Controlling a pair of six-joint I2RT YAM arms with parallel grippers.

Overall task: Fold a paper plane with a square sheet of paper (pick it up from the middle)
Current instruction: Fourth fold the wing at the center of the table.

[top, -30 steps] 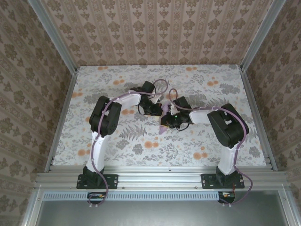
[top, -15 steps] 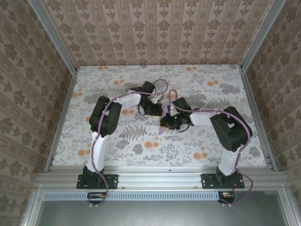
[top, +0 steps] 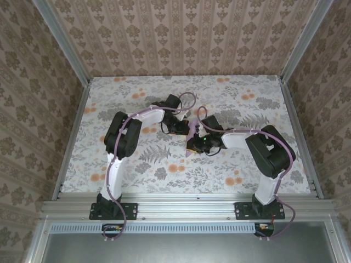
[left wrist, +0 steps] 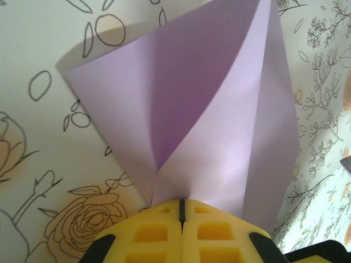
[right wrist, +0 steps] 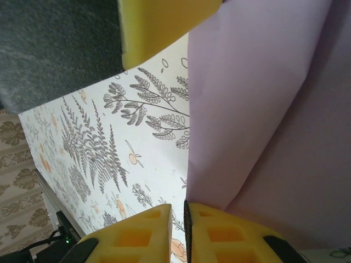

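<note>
My left claw (left wrist: pixel 181 211) is clenched on the pale lilac folded paper sheet (left wrist: pixel 219 120). In the left wrist view its yellow foam pads (left wrist: pixel 159 215) meet along a thin dark seam & the sheet fans up out of it, w/ a deep crease opening into two flaps, one shaded, one lit. It throws a shadow on the print behind.

The right wrist view gives the other side. My right claw (right wrist: pixel 176 219) has its pads almost together w/ a slim slit btwn them. The sheet (right wrist: pixel 263 109) edge runs down into that slit, so it's grasping the same sheet. A further yellow pad (right wrist: pixel 164 27) pokes in at the top edge.

The top view adds the layout: both claws, left (top: pixel 184 127) & right (top: pixel 196 143), meet nose to nose near the middle of the table (top: pixel 137 164). The sheet (top: pixel 189 153) sits btwn them, w/ a pointed lilac tip toward the near side.

The table has a pale floral print w/ orange blooms & grey ferns. Brown damask-patterned walls (top: pixel 181 33) stand on three sides, w/ aluminium rails (top: pixel 186 207) along the near edge
</note>
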